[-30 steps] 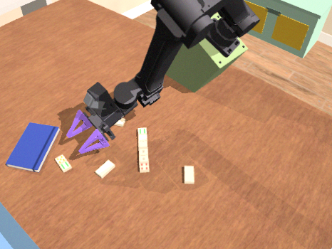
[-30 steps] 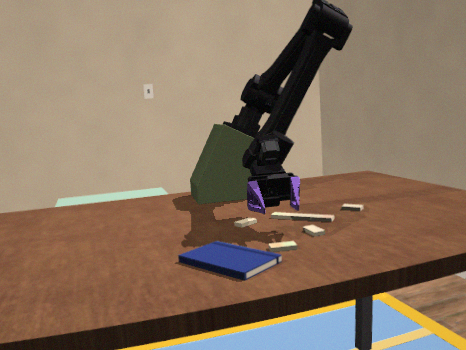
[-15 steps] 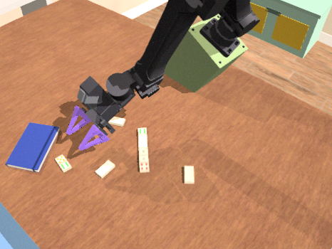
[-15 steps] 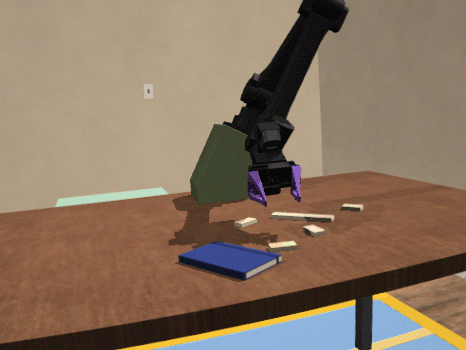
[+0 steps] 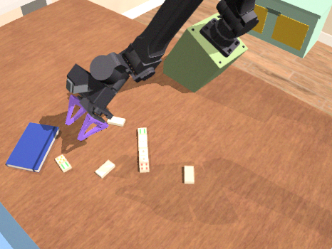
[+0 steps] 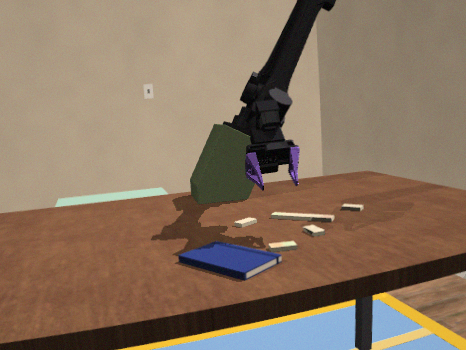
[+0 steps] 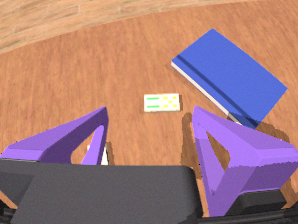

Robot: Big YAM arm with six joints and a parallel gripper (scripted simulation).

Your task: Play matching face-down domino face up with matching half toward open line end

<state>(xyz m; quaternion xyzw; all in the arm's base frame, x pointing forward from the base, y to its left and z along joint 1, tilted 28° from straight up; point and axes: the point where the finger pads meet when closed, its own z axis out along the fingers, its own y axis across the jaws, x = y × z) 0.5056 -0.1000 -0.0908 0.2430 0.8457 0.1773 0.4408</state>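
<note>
The line (image 5: pixel 143 149) is two face-up dominoes end to end, green pips at its far end and red pips at its near end; it also shows in the exterior view (image 6: pixel 302 216). Three face-down dominoes lie apart from it: one (image 5: pixel 116 121) just beside my gripper, one (image 5: pixel 105 168) left of the line's near end, and one (image 5: pixel 189 174) to the right. A loose face-up domino (image 5: pixel 63 163) with green and yellow pips lies by the book and shows in the wrist view (image 7: pixel 161 102). My gripper (image 5: pixel 74 131) is open and empty, raised above the table (image 6: pixel 278 184).
A blue book (image 5: pixel 32 146) lies flat left of the gripper, also in the wrist view (image 7: pixel 229 76). A green box (image 5: pixel 199 60) stands behind the arm. A pale green cabinet (image 5: pixel 285 25) stands on the floor beyond the table.
</note>
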